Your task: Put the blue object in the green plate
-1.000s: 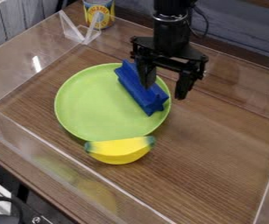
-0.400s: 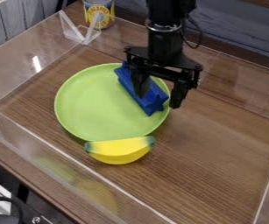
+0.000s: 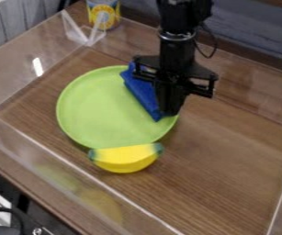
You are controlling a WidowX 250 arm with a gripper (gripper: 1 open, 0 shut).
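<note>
Cam view: can w/ blue-and-yellow label (image 3: 103, 13) at 11 o'clock, its writing too small to read. My pincer (image 3: 168, 108) is closed, tips down at the blue block (image 3: 143, 93); can't tell if I've got hold of it. Block's tilted, lying along the R side of the green plate (image 3: 96, 110), about 2 o'clock, partly hidden behind my pincer. Yellow thing (image 3: 127, 157) sits at the plate's 6 o'clock edge. Open wood tabletop (image 3: 229, 156) runs from 3 to 5 o'clock; clear plastic wall (image 3: 70, 174) at 7.

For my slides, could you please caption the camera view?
Gripper at the blue block on the green plate.
</note>
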